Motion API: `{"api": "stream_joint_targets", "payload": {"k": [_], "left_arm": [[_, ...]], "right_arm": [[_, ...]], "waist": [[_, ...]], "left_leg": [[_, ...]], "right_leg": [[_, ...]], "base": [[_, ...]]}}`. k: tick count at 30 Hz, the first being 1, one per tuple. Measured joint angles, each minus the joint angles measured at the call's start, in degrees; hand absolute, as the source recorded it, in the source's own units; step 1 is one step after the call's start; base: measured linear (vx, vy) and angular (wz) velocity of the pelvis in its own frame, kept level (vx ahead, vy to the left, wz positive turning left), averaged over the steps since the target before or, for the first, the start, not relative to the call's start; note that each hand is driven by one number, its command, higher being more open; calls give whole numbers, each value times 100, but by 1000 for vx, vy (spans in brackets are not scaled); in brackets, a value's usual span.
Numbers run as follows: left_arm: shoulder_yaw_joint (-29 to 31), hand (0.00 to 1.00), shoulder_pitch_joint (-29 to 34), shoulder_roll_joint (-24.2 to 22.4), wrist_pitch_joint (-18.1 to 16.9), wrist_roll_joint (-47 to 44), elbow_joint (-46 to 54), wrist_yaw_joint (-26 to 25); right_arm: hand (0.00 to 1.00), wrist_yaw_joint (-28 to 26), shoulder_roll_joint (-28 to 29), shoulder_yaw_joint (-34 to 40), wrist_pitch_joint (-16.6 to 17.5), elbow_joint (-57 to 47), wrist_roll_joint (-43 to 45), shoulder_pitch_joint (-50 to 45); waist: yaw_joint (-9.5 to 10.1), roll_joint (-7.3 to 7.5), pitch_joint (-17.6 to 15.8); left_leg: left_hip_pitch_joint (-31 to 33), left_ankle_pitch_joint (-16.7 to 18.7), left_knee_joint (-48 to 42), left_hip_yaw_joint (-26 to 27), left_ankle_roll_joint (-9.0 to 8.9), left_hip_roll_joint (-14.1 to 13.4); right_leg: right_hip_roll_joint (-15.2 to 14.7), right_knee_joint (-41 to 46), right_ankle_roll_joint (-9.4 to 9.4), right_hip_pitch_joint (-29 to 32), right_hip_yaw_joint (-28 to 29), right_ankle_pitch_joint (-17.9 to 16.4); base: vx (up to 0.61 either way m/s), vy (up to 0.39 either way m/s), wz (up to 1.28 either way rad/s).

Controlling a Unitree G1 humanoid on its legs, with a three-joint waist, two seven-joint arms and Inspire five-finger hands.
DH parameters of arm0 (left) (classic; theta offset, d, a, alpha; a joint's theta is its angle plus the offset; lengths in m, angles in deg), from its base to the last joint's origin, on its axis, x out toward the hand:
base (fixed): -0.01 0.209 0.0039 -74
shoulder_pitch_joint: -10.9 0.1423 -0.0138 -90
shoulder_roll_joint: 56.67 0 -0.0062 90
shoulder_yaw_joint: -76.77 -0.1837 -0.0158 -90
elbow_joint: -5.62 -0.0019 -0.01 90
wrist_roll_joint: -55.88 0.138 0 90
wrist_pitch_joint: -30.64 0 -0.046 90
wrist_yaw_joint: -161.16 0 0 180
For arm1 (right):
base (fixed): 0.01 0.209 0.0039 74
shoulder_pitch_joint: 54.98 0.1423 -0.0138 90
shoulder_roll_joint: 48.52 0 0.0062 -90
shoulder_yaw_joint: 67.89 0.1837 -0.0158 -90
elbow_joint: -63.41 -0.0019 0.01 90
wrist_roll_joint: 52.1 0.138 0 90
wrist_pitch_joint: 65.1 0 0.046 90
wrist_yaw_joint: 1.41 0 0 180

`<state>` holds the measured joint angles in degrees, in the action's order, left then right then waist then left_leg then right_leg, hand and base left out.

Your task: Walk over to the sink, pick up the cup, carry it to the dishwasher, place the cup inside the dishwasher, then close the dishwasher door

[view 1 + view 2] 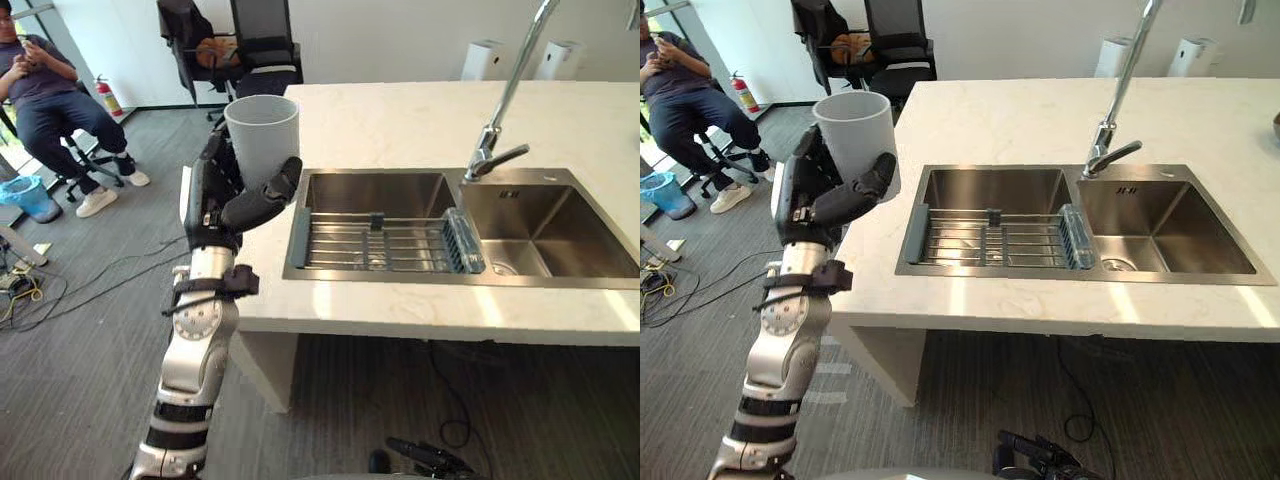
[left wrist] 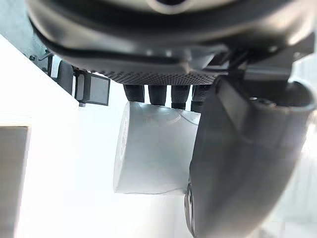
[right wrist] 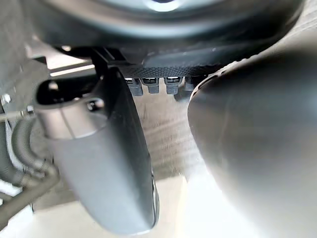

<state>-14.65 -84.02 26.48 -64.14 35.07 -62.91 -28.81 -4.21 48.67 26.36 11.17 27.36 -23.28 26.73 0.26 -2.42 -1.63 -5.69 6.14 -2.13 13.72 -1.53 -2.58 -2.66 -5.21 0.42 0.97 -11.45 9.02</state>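
Beside the surface's (image 1: pixel 400 120) left edge, near the sink (image 1: pixel 380 195), the left robot hand (image 1: pixel 225 195) curls fingers and thumb round the cup (image 1: pixel 262 135), held upright and clear of the surface (ready for carrying, I judge). The right robot hand (image 3: pixel 99 163) is open and empty.

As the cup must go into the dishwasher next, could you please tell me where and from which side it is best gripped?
Grip the cup round its lower wall, coming from the side. It is upright, shows no handle and widens toward the rim, so it should not slip down through a wrap there. The left hand holds it so, thumb across the near side.
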Motion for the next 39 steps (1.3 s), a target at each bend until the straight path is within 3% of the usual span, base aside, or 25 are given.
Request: {"api": "stream_joint_targets", "payload": {"k": [7,12,18,19,20,21,22,23,24,25,26,27,29,32,34,35,36,37,38,39], "left_arm": [[567,0,809,-163,-845,-11,605,-67],[1046,0,1279,-201,-876,-57,885,-35],[1280,0,1628,-412,-872,-55,978,161],[1137,0,1563,-500,-965,-43,890,261],[946,0,1503,-521,-1047,-44,812,353],[753,0,1508,-518,-1079,-44,784,473],[616,0,1489,-521,-1147,-43,794,536],[496,0,1436,-440,-1252,-43,804,596],[443,0,1391,-395,-1270,-42,804,634],[322,0,1338,-334,-1272,9,808,646],[250,0,1336,-314,-1275,6,801,634],[213,0,1392,-366,-1277,5,800,644],[139,0,1521,-374,-1282,11,813,658],[-15,0,1573,-342,-1274,170,862,712],[-153,0,1506,-289,-1228,176,974,766],[-426,0,1315,-209,-1231,154,945,771],[-581,0,1202,-155,-1230,155,890,770],[-942,0,947,-81,-1272,78,618,860],[-1248,0,814,-88,-1294,24,339,923],[-1361,0,819,-102,-1296,14,264,933]], "right_arm": [[100,293,81,63,27,-10,122,-124],[100,217,86,105,5,-3,-90,-135],[100,-152,-75,2,59,248,-617,-113],[100,-120,-116,233,165,375,-500,-1],[100,6,-162,372,206,376,-281,36],[100,71,-238,539,279,336,-93,21],[100,75,-339,600,332,225,-40,-11],[100,80,-373,668,413,97,53,49],[100,79,-376,672,440,55,79,77],[100,73,-354,739,455,52,79,115],[100,114,-313,823,412,44,80,212],[100,164,-327,814,369,-9,81,215],[100,401,-245,774,305,-124,83,215],[100,715,-148,764,133,-226,119,311],[100,730,-48,726,90,-362,114,342],[100,724,95,710,117,-398,100,316],[100,727,164,667,132,-435,99,283],[100,808,280,615,270,-615,236,158],[100,864,334,598,405,-695,449,94],[100,885,338,545,464,-757,528,101]], "waist": [[208,74,53],[316,73,49],[602,67,2],[398,164,-172],[370,121,-258],[350,43,-245],[347,-137,-224],[352,-221,-228],[332,-214,-240],[248,-140,-245],[199,-110,-299],[208,-113,-320],[317,-90,-336],[398,-71,-347],[408,-143,-380],[331,-157,-423],[277,-160,-448],[228,-148,-457],[207,-132,-447],[211,-133,-444]], "left_leg": [[145,0,-158,-351,53,23],[391,-14,-374,-822,55,43],[758,-437,-54,-1973,84,212],[969,-239,-330,596,873,-353],[1136,-188,-1303,1575,943,-762],[1036,-245,-1839,2190,921,-1087],[983,-423,-1795,2203,633,-1157],[979,-406,-1402,2126,548,-918],[952,-509,-1064,2010,529,-740],[774,-502,-173,1784,538,-384],[757,-447,-266,2037,477,-356],[704,-662,-143,2041,404,-333],[609,-741,113,1678,422,-10],[657,-807,286,1047,710,416],[646,-882,425,428,974,714],[700,-914,417,-143,1158,795],[724,-941,406,-451,1143,821],[733,-1026,369,-1046,1075,947],[674,-1025,332,-1487,1070,1099],[632,-1014,335,-1641,1068,1165]], "right_leg": [[-68,-2,52,-95,-326,-48],[-127,1,63,-179,-783,-127],[-314,33,59,-336,-2109,-215],[-752,87,59,-553,-3595,-314],[-927,254,75,-663,-4026,-378],[-1085,435,153,-806,-4364,-495],[-1097,651,296,-885,-4574,-627],[-1195,834,369,-886,-4640,-730],[-1240,894,393,-860,-4657,-755],[-1450,1014,441,-848,-4986,-796],[-1697,1247,439,-1016,-5428,-794],[-1759,1362,444,-1172,-5673,-797],[-2059,1685,450,-1406,-5929,-696],[-2671,2527,227,-1514,-5878,-478],[-3119,3449,-454,-1282,-4887,-55],[-2837,3778,-354,-953,-3481,-604],[-2522,3870,-163,-814,-2804,-903],[-1887,3943,31,-644,-1780,-1344],[-1406,3936,211,-529,-1082,-1654],[-1232,3928,288,-426,-810,-1784]], "base": [[-45,22,26],[-26,-3,50],[-11,-5,145],[-88,68,368],[-96,148,389],[-66,216,197],[-76,290,174],[-89,269,139],[-132,277,176],[-112,248,195],[-79,269,208],[-25,205,152],[-14,207,122],[54,190,122],[121,172,168],[53,72,203],[58,8,268],[73,-73,270],[87,-87,245],[129,-56,201]]}}
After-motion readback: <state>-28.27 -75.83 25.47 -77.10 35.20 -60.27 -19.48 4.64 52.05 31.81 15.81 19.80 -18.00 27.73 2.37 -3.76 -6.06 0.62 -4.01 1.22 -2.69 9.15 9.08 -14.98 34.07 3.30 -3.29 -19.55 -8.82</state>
